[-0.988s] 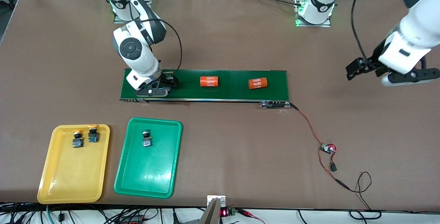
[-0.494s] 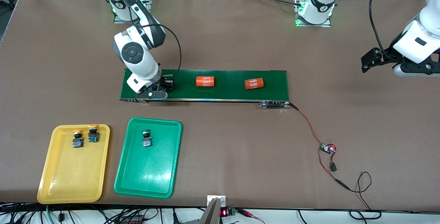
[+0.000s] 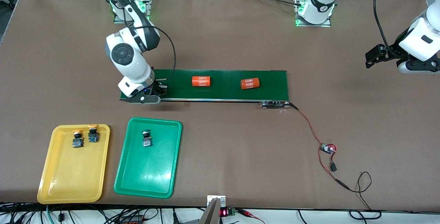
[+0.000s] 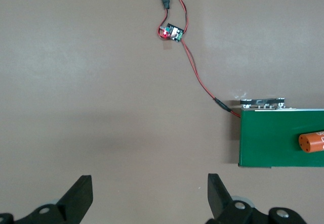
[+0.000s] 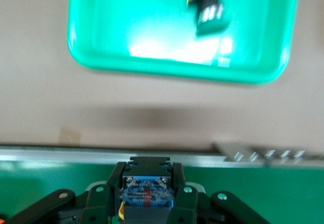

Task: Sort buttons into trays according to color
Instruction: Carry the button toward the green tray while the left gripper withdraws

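- Yellow tray [image 3: 74,179]: two yellow-capped buttons [image 3: 77,139].
- Green tray [image 3: 147,177]: one green-capped button [image 3: 146,138].
- Right gripper [image 3: 155,93], low over conveyor belt [image 3: 227,93] end, pinches a fourth button [image 5: 147,193].
- Left gripper [image 4: 149,198] waits spread over bare table [image 3: 343,79].

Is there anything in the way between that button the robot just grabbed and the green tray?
Nothing visible. The right gripper holds a button over the belt's end, and only bare table separates it from the green tray, which already holds one button.
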Controlling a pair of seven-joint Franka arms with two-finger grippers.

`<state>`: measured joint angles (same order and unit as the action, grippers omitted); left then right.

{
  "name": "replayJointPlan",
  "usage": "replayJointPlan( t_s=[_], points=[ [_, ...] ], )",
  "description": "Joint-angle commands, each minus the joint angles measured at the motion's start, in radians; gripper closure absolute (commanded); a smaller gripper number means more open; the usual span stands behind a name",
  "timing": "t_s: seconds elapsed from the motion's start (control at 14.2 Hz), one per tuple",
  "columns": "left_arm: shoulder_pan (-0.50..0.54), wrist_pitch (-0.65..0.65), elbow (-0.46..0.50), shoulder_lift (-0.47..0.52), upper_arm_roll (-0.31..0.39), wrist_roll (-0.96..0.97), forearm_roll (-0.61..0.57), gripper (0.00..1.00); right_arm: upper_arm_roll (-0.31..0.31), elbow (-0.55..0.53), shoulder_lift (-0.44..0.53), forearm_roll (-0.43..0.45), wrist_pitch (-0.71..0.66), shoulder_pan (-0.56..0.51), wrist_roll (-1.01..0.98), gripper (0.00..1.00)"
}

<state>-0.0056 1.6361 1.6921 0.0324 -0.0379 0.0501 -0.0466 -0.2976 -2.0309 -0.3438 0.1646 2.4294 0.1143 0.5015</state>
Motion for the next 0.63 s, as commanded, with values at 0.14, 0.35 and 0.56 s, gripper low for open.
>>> replayJointPlan(
  t_s=[0.14,0.35,0.56],
  points=[
    [0.007,-0.038,-0.015,0.006,-0.002,-0.027,-0.01,0.0,0.044,0.243,-0.079,0.004,-0.053,-0.019,-0.148,0.91],
    [0.024,-0.073,-0.018,0.008,-0.002,-0.03,-0.01,0.0,0.072,0.432,-0.242,0.004,-0.038,-0.019,-0.19,0.91],
    [0.023,-0.062,-0.026,0.003,-0.002,-0.032,-0.009,0.0,0.074,0.538,-0.355,0.006,0.031,-0.015,-0.184,0.91]
  ],
)
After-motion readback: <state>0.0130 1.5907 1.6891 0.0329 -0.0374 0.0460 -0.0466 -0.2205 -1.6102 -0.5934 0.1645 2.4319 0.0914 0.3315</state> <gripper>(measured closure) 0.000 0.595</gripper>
